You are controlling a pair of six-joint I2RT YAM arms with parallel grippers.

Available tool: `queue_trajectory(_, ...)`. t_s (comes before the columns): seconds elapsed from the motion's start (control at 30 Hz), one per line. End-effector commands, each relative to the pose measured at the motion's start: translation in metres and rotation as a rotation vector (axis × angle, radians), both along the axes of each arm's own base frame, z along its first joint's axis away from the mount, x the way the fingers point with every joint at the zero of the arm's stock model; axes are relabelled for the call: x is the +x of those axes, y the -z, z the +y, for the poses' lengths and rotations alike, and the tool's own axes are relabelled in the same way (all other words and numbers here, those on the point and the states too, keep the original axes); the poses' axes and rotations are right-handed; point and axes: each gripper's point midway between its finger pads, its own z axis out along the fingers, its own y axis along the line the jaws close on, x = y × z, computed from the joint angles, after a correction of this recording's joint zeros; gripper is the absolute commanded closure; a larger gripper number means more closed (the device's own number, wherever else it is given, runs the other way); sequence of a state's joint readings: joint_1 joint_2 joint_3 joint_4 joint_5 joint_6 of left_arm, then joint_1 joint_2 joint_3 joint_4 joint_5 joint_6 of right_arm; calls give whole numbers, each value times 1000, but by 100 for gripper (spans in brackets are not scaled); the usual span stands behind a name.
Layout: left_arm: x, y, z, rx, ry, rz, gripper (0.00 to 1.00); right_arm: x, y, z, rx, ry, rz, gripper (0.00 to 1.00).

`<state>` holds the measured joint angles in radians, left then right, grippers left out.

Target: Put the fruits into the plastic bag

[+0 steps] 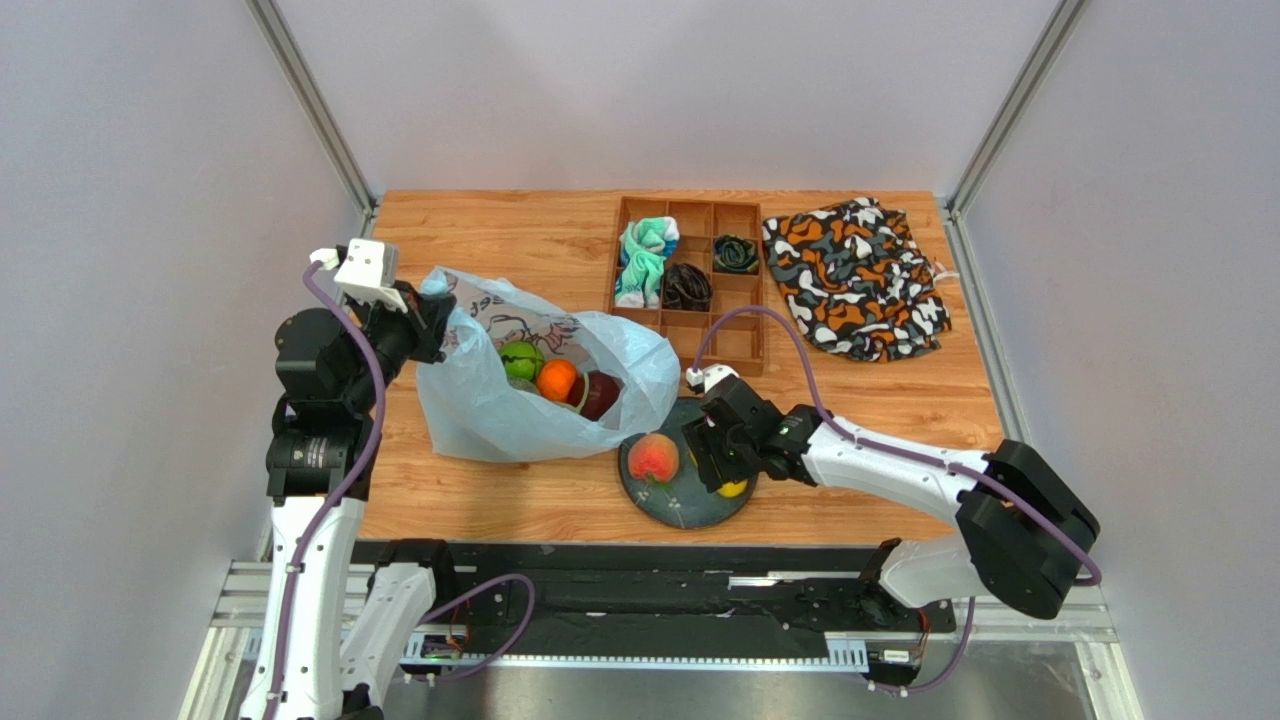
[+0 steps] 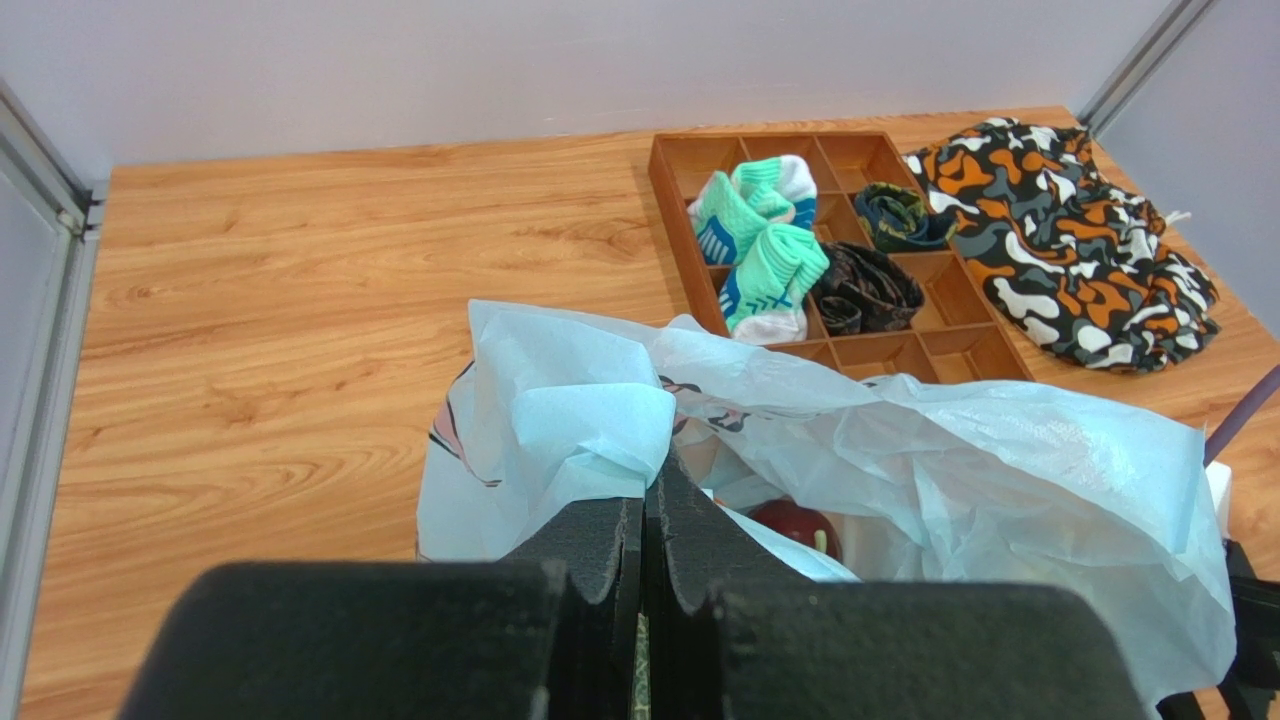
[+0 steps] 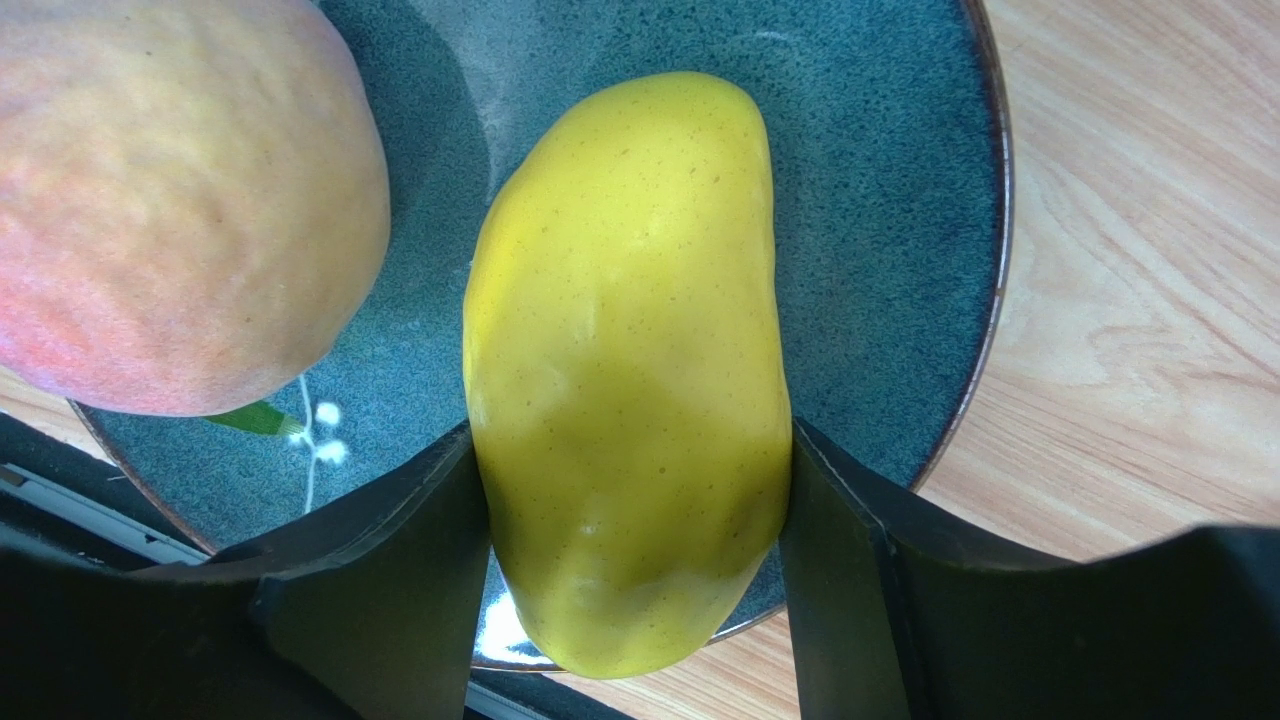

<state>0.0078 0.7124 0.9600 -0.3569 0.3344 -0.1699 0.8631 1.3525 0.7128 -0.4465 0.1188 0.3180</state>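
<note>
**Desk:** Left arm, what have you got?

**Me:** My left gripper (image 2: 649, 503) is pinched tight on the rim of the plastic bag (image 1: 481, 413); the jaws meet with pale blue film bunched between them; the rest of the bag spreads ahead of my fingers and off to their right, mouth gaping.

**Desk:** And the right?

**Me:** My right gripper (image 3: 631, 518) is clamped on the yellow mango (image 3: 624, 345), one finger against each flank of its near end; the dark plate (image 3: 887, 225) lies directly under the fingers; I cannot tell whether the mango is off the glaze; the peach (image 3: 166, 195) sits on the same plate, just left of my left finger, a narrow gap from the mango.

**Desk:** Inside the bag?

**Me:** The orange (image 1: 558, 380), the dark red fruit (image 2: 792, 525) farthest from my left fingertips, and the green bumpy fruit (image 1: 520, 360).
</note>
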Motion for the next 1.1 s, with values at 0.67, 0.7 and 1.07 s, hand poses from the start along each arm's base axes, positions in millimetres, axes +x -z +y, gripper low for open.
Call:
queue_trajectory(0.67, -2, -9, -1, -4, 3, -31, 100, 102, -132, -27, 204, 167, -276, 62)
queue_trajectory(0.7, -2, -10, -2, -5, 6, -33, 100, 107, -142, -27, 213, 169, -300, 62)
queue_trajectory(1.07, -1, -8, -1, -1, 2, -29, 100, 116, -275, 30, 550, 40, -476, 65)
